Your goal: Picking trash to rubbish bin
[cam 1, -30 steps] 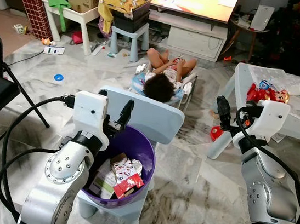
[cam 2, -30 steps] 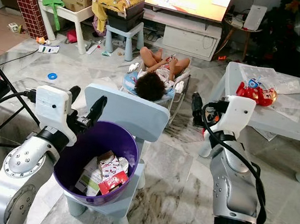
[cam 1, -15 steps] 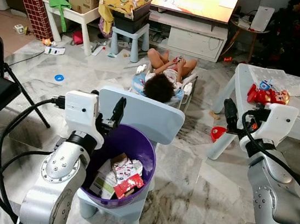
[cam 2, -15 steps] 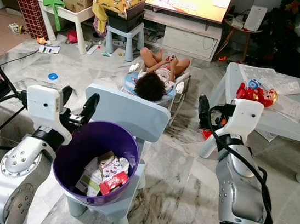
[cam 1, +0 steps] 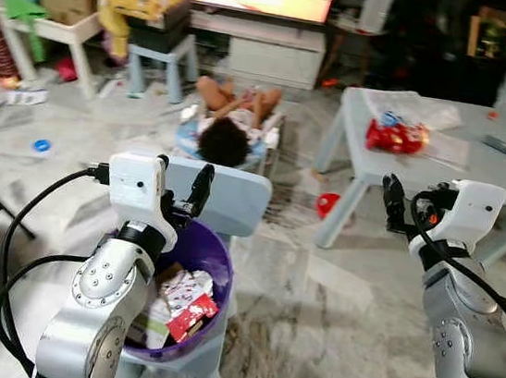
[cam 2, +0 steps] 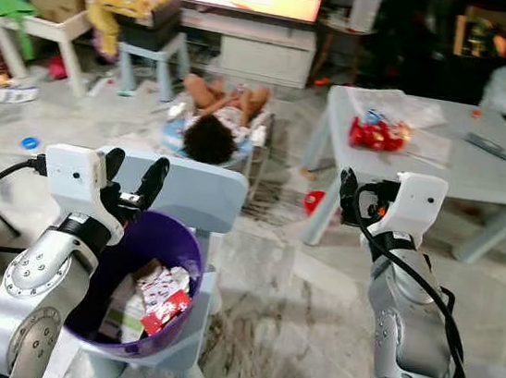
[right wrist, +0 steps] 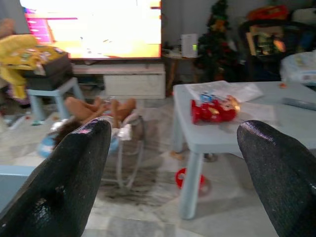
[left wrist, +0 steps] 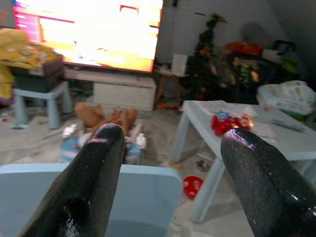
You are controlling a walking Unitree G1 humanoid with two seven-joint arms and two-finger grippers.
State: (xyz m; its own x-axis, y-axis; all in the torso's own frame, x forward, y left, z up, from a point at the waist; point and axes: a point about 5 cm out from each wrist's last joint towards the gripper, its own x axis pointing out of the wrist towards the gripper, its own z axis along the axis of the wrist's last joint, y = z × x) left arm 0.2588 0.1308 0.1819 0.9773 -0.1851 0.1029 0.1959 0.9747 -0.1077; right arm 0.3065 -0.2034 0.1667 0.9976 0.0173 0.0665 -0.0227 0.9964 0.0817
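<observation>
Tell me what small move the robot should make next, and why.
Probably step toward the grey table and reach the right gripper for the red toy figure on it. Both grippers are open and hold nothing, the left gripper is above the purple bin, and the toy figure lies beyond the right gripper.

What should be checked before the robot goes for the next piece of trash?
1. Left hand empty, fingers apart: ok.
2. Right hand empty, fingers apart: ok.
3. Purple bin upright on the small blue chair, trash inside: ok.
4. Next target visible: red toy figure lies on the grey table: ok.
5. Path safe: a person lies on the floor ahead, beyond the chair: not ok.
6. Toy figure within the right hand's reach: cannot tell.
</observation>
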